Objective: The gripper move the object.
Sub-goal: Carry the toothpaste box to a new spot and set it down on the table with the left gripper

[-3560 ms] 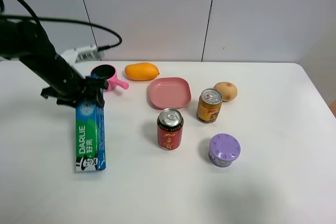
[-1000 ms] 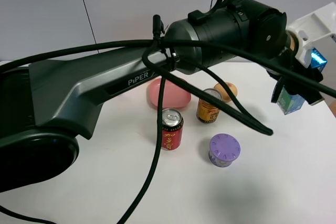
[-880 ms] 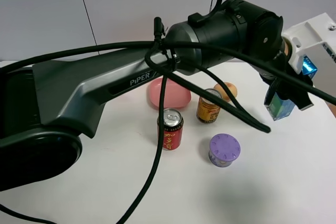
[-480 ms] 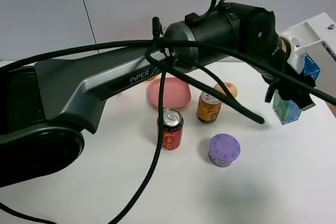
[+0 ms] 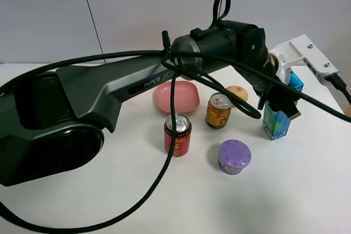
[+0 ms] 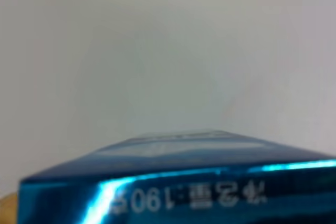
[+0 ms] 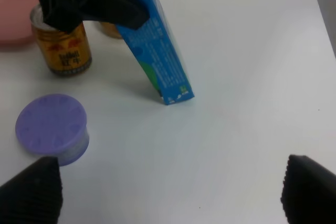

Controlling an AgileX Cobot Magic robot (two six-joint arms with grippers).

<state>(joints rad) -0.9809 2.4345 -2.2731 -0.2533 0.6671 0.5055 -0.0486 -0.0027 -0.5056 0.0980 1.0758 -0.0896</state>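
Left end effector [image 5: 277, 100] reaches across to the right side of the table [image 5: 312, 190], pinching the toothpaste box [image 5: 276, 122] at its upper end. The box leans with its lower corner at the table, and I judge the high grip lets the bottom land first. Purple-lidded tub [image 5: 235, 156] and gold can [image 5: 218, 110] stand near on the inner side, so tipping it that way risks a knock. Right end effector [image 7: 170, 187] hangs spread and empty, apart from the box.
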